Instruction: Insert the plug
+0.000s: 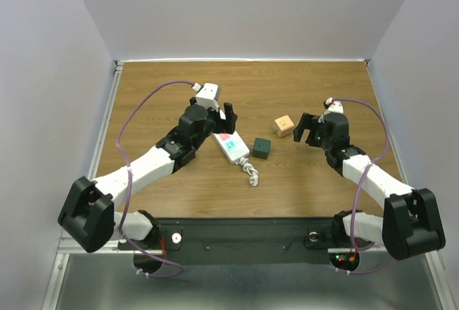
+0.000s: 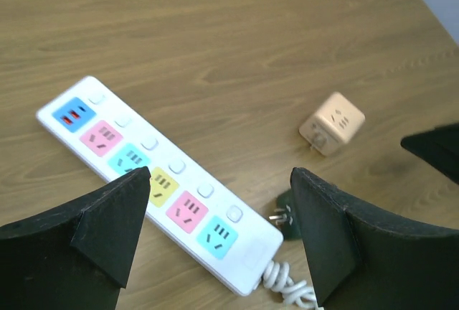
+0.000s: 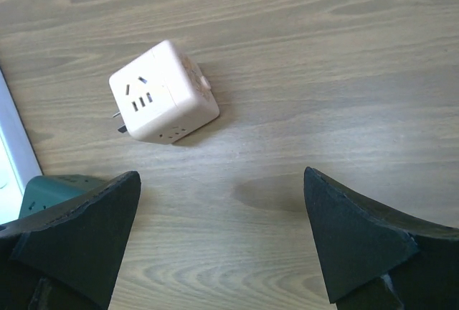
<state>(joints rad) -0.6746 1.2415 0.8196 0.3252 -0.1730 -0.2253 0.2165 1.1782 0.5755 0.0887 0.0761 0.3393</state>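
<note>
A white power strip [image 1: 231, 146] with coloured sockets lies on the wooden table, its coiled cord [image 1: 251, 172] at the near end. My left gripper [image 1: 224, 118] hovers open over it; in the left wrist view the strip [image 2: 107, 138] lies between and below the open left gripper [image 2: 221, 177]. A dark green cube plug [image 1: 262, 148] lies just right of the strip, with its metal prongs [image 2: 280, 217] pointing at the strip's end. A beige cube plug [image 1: 283, 125] lies further right. My right gripper [image 1: 305, 129] stands open beside it, nothing between the fingers. From the right wrist, the beige cube [image 3: 163, 95] lies ahead of the right gripper [image 3: 222, 177].
Grey walls close in the table on the left, back and right. The green cube's corner [image 3: 54, 188] and the strip's edge [image 3: 14, 159] show at the left of the right wrist view. Bare wood stretches behind the objects.
</note>
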